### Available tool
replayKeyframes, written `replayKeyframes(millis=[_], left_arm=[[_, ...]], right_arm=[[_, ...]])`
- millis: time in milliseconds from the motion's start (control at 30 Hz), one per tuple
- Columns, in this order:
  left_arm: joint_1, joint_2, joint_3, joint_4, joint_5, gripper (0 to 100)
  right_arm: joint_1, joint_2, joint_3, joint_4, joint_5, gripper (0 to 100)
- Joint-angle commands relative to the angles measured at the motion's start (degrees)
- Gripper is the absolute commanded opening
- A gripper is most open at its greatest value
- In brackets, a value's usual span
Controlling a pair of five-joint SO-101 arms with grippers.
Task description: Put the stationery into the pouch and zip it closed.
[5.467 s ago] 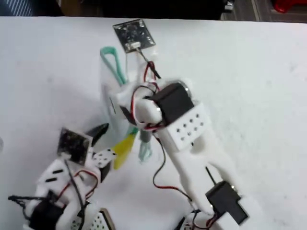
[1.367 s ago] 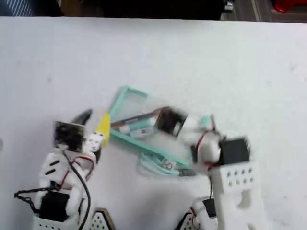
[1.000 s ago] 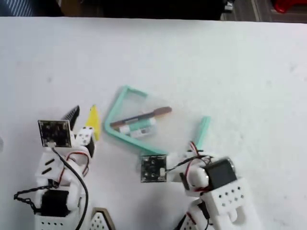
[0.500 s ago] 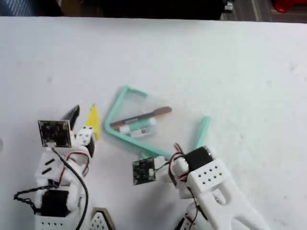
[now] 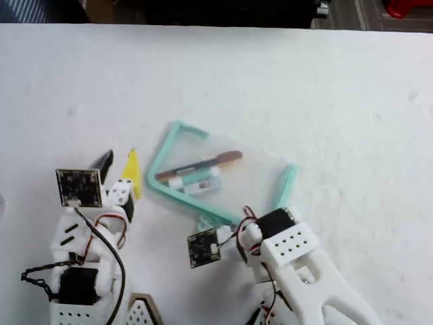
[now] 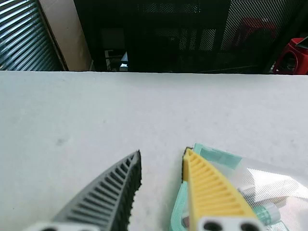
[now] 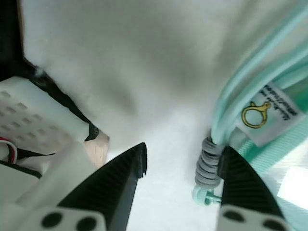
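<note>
The clear pouch (image 5: 250,183) with mint edging is lying flat on the white bench (image 5: 352,101), and the stationery is showing through its wall: a brown-tipped pen (image 5: 203,162) and a white-and-green stick (image 5: 195,180), both lying along the pouch's long edge. The right gripper (image 7: 183,159) is sitting at the end of that edge nearest the right arm, its fingers standing apart with nothing between them. The pouch's grey-wrapped pull cord (image 7: 206,166) is lying against or just beside the inner face of one finger (image 7: 240,183), with a white tag (image 7: 269,113) just beyond. The left gripper (image 5: 120,159) is hovering just beside the opposite corner of the pouch, its black and yellow fingers likewise spread and holding nothing. Filling is looking done, so closing the zip is probably what is remaining; how far it is drawn cannot be told. The right arm is nearer the pull, and the travel would be running along the long edge toward the left gripper, which is well placed for pinning that corner.
</note>
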Motion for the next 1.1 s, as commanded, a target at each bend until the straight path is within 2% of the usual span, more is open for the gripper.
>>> replayKeyframes(millis=[0,133,267,400,500,600,667,733,900,1067], left_arm=[[-0.2,-0.4,-0.5,-1.7,0.5,17],[-0.2,-0.4,-0.5,-1.7,0.5,17],[-0.2,-0.4,-0.5,-1.7,0.5,17],[-0.2,-0.4,-0.5,-1.7,0.5,17],[-0.1,-0.4,-0.7,-1.7,0.8,17],[-0.1,-0.4,-1.4,-1.1,1.2,17],[-0.5,-0.4,-3.0,1.5,4.6,17],[-0.6,-0.4,-5.1,4.7,7.5,17],[-0.6,-0.4,-6.3,6.4,7.7,17],[-0.1,-0.4,-6.3,6.4,3.9,17]], right_arm=[[-0.3,2.2,1.8,-3.7,0.3,23.0],[0.0,3.3,4.9,-9.7,0.2,22.0],[0.0,3.5,8.1,-16.0,0.2,13.9],[0.0,3.3,8.7,-16.5,0.2,11.5],[0.0,3.2,8.7,-16.8,0.2,1.9],[0.0,3.2,8.1,-16.8,0.2,2.2],[0.0,3.2,5.7,-16.5,0.1,1.6],[0.3,3.2,1.6,-13.8,-1.2,1.7],[0.3,3.1,-19.0,1.4,-9.4,1.6],[0.3,3.1,-41.8,13.7,-13.5,1.6]])
